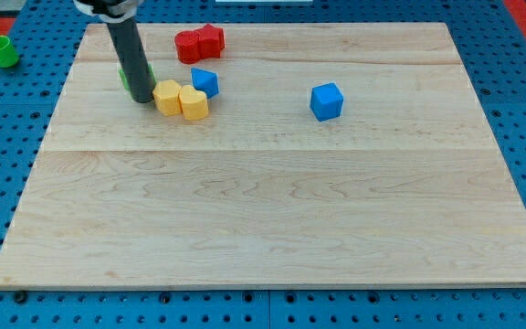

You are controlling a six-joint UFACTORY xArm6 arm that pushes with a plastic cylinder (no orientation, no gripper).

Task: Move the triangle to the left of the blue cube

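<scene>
A blue cube [327,100] sits on the wooden board [272,183] right of centre near the view's top. A smaller blue block [205,82], possibly the triangle, lies to its left, touching two yellow blocks [181,99]. My tip [142,98] rests on the board just left of the yellow blocks, touching or nearly touching the left one. A green block [126,77] is mostly hidden behind the rod. Two red blocks [199,43] lie together at the view's top.
A green cup-like object [2,51] stands off the board at the view's top left, on the blue pegboard [7,137] that surrounds the board.
</scene>
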